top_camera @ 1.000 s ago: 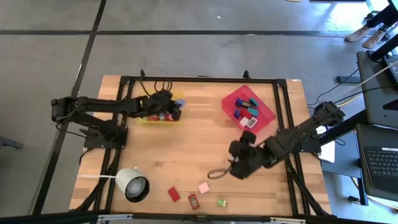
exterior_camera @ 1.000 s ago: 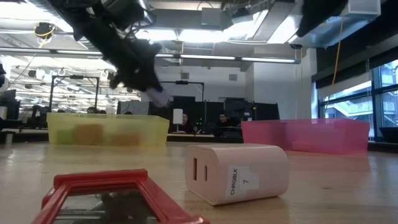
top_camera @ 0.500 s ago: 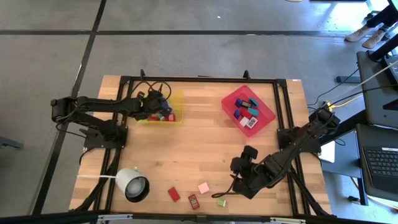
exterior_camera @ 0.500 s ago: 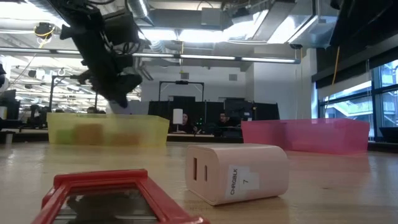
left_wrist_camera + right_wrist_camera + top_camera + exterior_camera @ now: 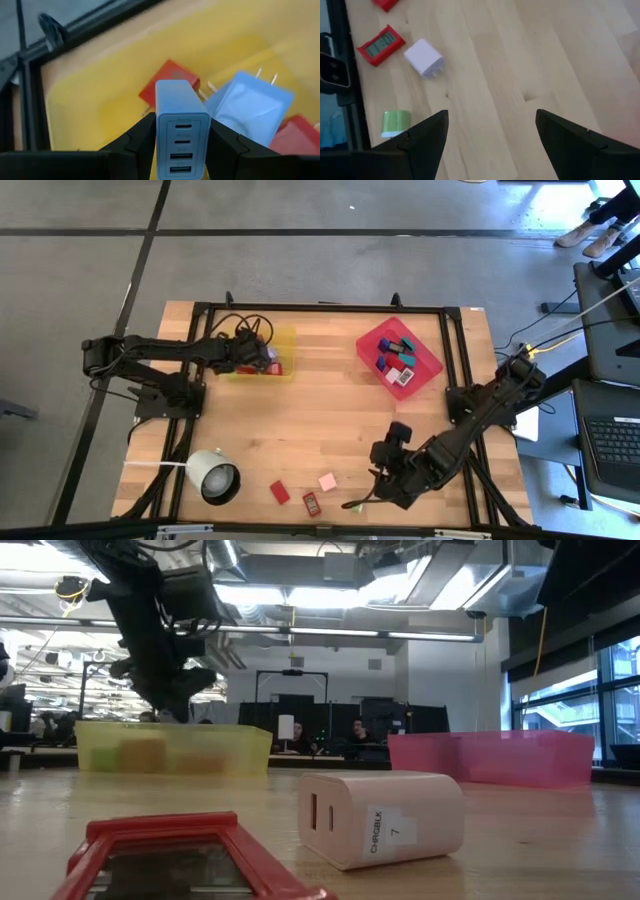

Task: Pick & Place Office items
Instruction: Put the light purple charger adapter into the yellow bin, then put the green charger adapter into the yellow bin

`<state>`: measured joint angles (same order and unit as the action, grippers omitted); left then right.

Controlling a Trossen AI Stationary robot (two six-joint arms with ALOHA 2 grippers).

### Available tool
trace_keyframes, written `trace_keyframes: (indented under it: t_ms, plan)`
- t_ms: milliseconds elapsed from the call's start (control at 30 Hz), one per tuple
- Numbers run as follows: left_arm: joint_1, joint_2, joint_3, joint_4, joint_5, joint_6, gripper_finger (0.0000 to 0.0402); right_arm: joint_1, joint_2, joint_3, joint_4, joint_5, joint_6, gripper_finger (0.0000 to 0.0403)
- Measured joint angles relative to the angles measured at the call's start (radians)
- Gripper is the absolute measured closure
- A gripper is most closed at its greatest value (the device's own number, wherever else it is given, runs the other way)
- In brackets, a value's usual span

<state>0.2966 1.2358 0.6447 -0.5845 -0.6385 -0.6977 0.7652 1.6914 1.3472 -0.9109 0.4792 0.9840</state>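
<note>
My left gripper (image 5: 256, 356) hangs over the yellow tray (image 5: 283, 340) at the far left and is shut on a light blue block with port slots (image 5: 182, 125). Red blocks (image 5: 167, 82) and another light blue block (image 5: 250, 107) lie on the tray's floor below it. My right gripper (image 5: 376, 494) is open and empty near the front edge. A green block (image 5: 396, 123), a pale pink block (image 5: 424, 57) and a red flat item with a screen (image 5: 381, 45) lie on the wood ahead of it. In the low view, my left gripper (image 5: 165, 690) is above the yellow tray (image 5: 170, 748). My left gripper pinches the light blue block by its two long sides (image 5: 161, 131) between its two fingers. The block's slotted end faces the camera. The fingers slant down from the table's left. The block is lifted clear, above the tray's floor.
A red tray (image 5: 432, 366) with several blocks stands at the far right. A white round lamp-like object (image 5: 213, 477) sits at the front left. Another red block (image 5: 280, 492) lies near the front edge. Bare wood fills the table's middle.
My left gripper has gone from the yellow tray's right end toward the table's left and a little down, carrying the light blue block over the tray. My right gripper, still open, has gone toward the table's near edge, to the green block.
</note>
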Motion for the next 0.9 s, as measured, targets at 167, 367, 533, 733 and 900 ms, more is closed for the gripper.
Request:
trace_keyframes:
  t_ms: [167,367,533,733,900]
  plan:
    - [0.000,-0.002,-0.044,0.000,0.044,-0.035,0.0267,0.018,0.023,0.000,0.018,0.003,0.001,0.0101]
    - [0.000,0.000,-0.078,0.002,0.056,-0.050,0.0267,0.022,0.032,0.000,0.043,0.003,0.000,0.0101]
    - [0.000,0.000,-0.081,0.008,0.055,-0.086,0.0249,0.022,0.031,0.000,0.047,0.012,0.000,0.0101]
    - [0.000,0.000,-0.064,0.003,0.055,-0.056,0.0214,0.022,0.031,0.000,0.047,0.011,0.000,0.0101]
    - [0.000,0.000,0.030,-0.057,0.055,0.015,0.0193,0.022,0.031,0.000,0.047,0.003,-0.001,0.0101]
